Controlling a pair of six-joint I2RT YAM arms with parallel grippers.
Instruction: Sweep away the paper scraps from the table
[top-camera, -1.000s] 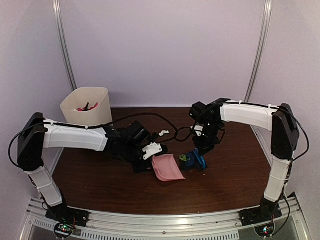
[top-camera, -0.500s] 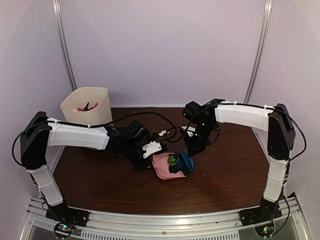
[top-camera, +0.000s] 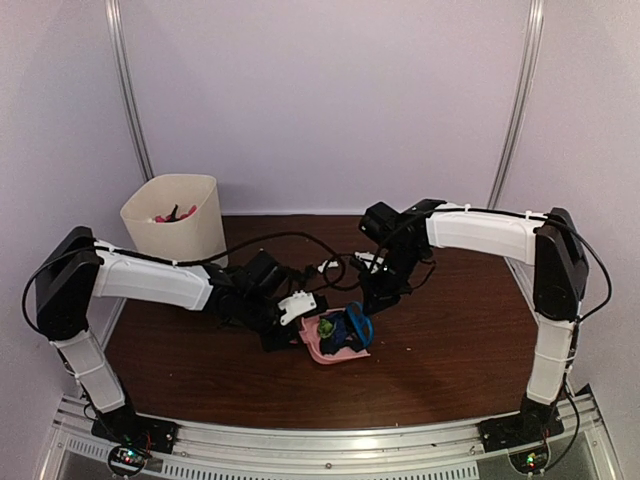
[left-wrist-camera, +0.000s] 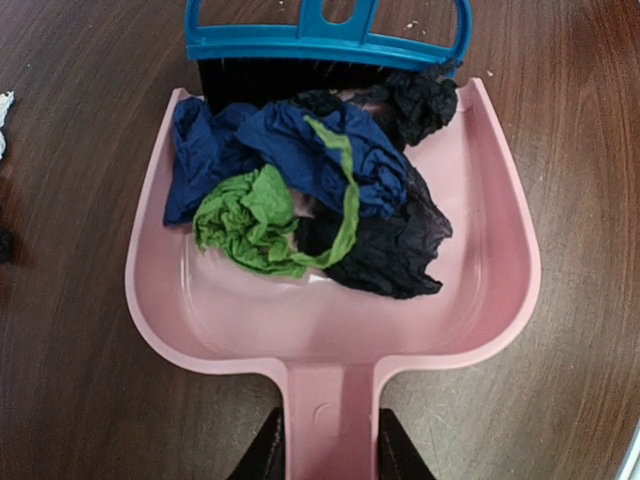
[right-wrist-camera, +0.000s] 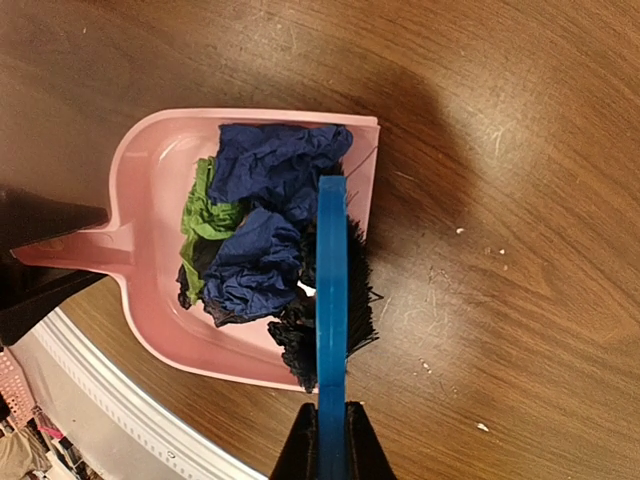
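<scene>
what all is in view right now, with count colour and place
table: one, dark brown wood, under everything
dustpan: one, pink, mid table
paper scraps: several, dark blue, green and black, piled in the dustpan
brush: one, blue with black bristles, at the dustpan's mouth
bin: one, cream, far left corner, bits inside
left tool: one, black, shut on the dustpan handle
right tool: one, black, shut on the brush handle

One dustpan, one brush, perhaps five paper scraps.
</scene>
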